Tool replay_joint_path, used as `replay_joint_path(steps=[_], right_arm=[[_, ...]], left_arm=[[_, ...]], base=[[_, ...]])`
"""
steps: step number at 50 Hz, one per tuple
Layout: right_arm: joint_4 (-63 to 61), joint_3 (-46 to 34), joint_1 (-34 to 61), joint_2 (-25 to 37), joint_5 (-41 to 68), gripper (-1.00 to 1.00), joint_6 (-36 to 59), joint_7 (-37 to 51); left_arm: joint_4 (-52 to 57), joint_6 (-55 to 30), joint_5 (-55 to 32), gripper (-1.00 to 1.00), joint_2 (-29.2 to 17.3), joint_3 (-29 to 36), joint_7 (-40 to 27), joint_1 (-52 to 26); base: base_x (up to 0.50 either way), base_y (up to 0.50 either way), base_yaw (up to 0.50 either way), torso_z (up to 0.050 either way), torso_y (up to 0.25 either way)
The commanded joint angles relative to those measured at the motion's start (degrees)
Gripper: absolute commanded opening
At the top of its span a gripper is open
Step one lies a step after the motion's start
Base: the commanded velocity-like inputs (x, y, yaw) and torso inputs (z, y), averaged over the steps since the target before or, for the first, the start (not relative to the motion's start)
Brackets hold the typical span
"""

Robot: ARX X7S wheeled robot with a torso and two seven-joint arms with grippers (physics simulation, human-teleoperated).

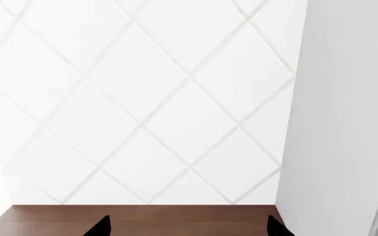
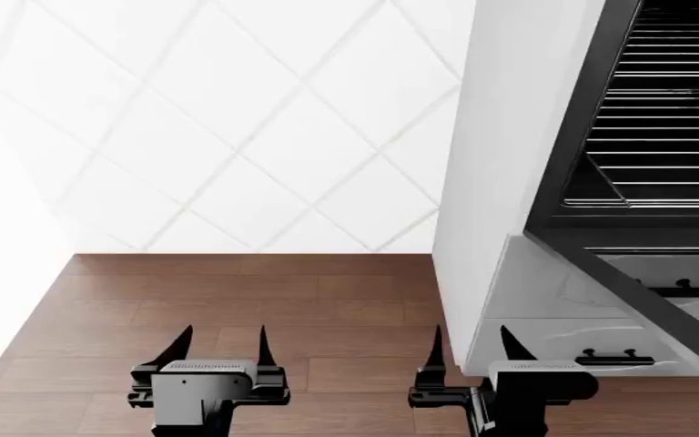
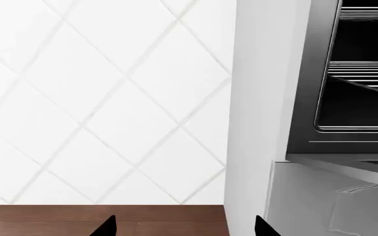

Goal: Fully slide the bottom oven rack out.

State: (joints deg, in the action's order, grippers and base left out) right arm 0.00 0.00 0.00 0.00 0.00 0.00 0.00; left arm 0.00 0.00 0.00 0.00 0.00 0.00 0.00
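Left wrist view: left pincer (image 1: 187, 227) spread, only two black fingertips showing, aimed at the tiled wall (image 1: 136, 98) over the wood floor (image 1: 143, 219). White cabinet side (image 1: 340, 118) at the frame edge. No rack visible here

Head view: both pincers low over the floor, left pincer (image 2: 219, 350) spread and holding nothing, right pincer (image 2: 473, 350) spread and holding nothing, just beside the cabinet corner. Oven cavity (image 2: 665, 109) open up and to the robot's right, several wire racks stacked inside. Bottom oven rack (image 2: 677, 193) is the lowest set of silver wires, sitting inside the cavity, well apart from both pincers. Dark door (image 2: 641, 273) hangs open below it, drawers with black handles (image 2: 677, 291) beneath

Right wrist view: right pincer (image 3: 183, 227) spread, pointed at wall and cabinet edge, oven at the side. Lowest rack's front wire (image 3: 356, 128) visible near the cavity floor

Doing it well, my read: robot likely needs to turn or shift right first, use the right arm, come in above the open door, pinch the front crossbar of the lowest rack only, pull straight out level so it doesn't bind
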Motion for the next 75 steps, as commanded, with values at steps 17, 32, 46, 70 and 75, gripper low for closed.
replay_joint_path(steps=[17,32,46,70,75], right_arm=[[-37.86,-2.41,0.43,4.06,5.41,1.00,36.96,5.29],[-45.55,11.11,45.82,30.65,106.55,1.00,77.01,80.52],[-39.92,-8.23,69.10,47.12,130.41,1.00,64.28,89.47],[-39.34,-23.34,87.87,61.07,139.45,1.00,52.81,86.64],[-38.78,-23.27,87.36,61.74,138.63,1.00,52.54,85.58]], left_arm=[[41.38,-48.63,-10.10,1.00,-3.45,1.65,-7.07,-2.55],[38.71,-69.48,-115.42,1.00,-31.80,0.17,-89.73,-47.52],[37.85,-50.24,-138.15,1.00,-53.09,21.12,-89.52,-75.00],[33.97,-46.93,-146.42,1.00,-63.26,28.09,-88.39,-90.70],[33.74,-46.07,-146.16,1.00,-63.15,30.05,-88.41,-92.21]], base=[[0.00,0.00,0.00,0.007,0.000],[0.00,0.00,0.00,0.050,0.000],[0.00,0.00,0.00,0.050,0.000],[0.00,-0.42,0.00,0.050,0.001],[0.00,-0.50,0.00,0.007,0.000]])
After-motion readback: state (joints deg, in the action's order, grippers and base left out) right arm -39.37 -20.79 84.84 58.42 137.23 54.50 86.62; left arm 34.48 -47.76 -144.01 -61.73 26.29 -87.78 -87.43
